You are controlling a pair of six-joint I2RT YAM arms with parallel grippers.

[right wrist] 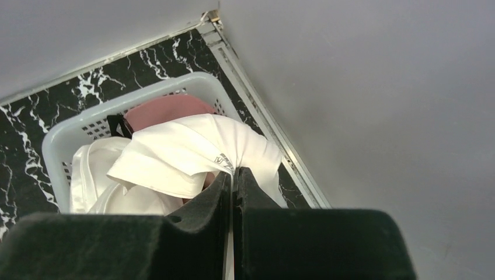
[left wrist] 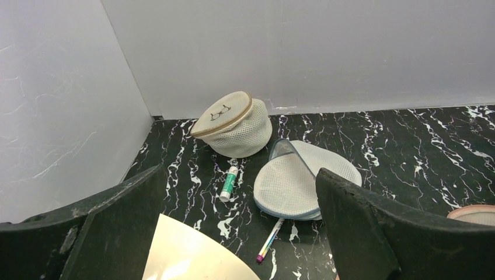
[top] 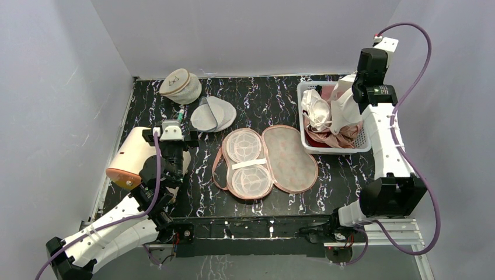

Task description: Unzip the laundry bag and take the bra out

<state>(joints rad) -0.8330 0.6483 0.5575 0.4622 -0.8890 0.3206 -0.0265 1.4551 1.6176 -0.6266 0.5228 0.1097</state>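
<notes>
The laundry bag (top: 265, 160) lies unzipped and spread flat at the table's middle, with white mesh lining on its left half and peach fabric on its right half. Its pink edge shows at the lower right of the left wrist view (left wrist: 474, 213). My right gripper (top: 352, 96) is above the white basket (top: 302, 119) and shut on the off-white bra (top: 341, 108). In the right wrist view its tips (right wrist: 233, 175) pinch the bra's fabric (right wrist: 175, 154), which hangs over the basket (right wrist: 87, 119). My left gripper (top: 173, 135) is open and empty at the left (left wrist: 240, 195).
A round beige-topped mesh pouch (top: 181, 86) (left wrist: 233, 123) and a white mesh pouch (top: 213, 114) (left wrist: 300, 178) lie at the back left. A glue stick (left wrist: 229, 183) and a pen (left wrist: 269, 240) lie nearby. A cream object (top: 128, 156) is under my left arm. Dusty-pink garments (top: 333, 139) fill the basket.
</notes>
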